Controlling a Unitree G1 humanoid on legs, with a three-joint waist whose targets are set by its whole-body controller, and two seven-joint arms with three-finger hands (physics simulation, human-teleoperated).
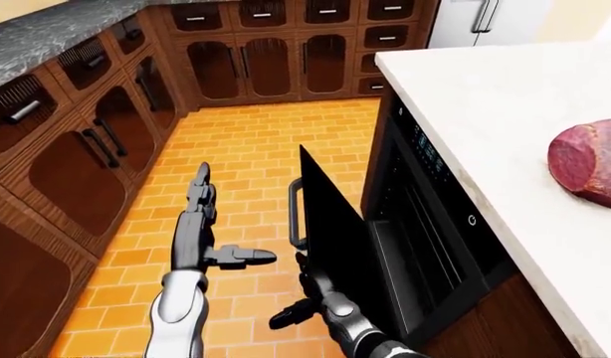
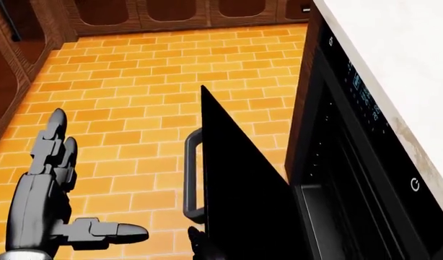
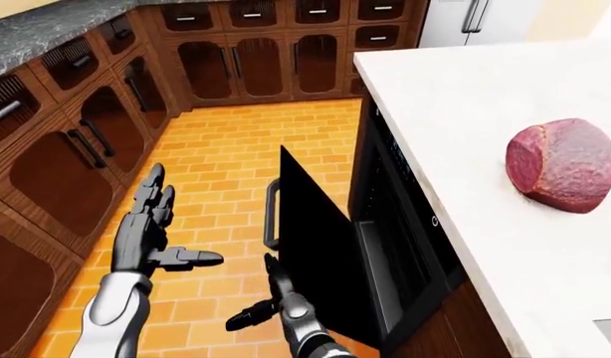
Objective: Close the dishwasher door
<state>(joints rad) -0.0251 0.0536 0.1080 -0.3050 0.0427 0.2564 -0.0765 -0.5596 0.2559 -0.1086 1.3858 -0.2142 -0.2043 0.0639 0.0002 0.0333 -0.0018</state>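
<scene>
Both hands are spread open: right hand (image 3: 277,294) beside the half-open dishwasher door (image 1: 336,239), left hand (image 1: 201,224) hovering beside its handle (image 2: 192,176).

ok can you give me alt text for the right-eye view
A black dishwasher door stands partly open below a white countertop, with the robot's right hand at its outer face, fingers spread. The left hand is open over the orange brick floor. A dark red cut of meat sits on the countertop.

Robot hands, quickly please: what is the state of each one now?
Left robot hand: open, holding nothing.
Right robot hand: open, fingers spread by the dishwasher door, gripping nothing.
</scene>
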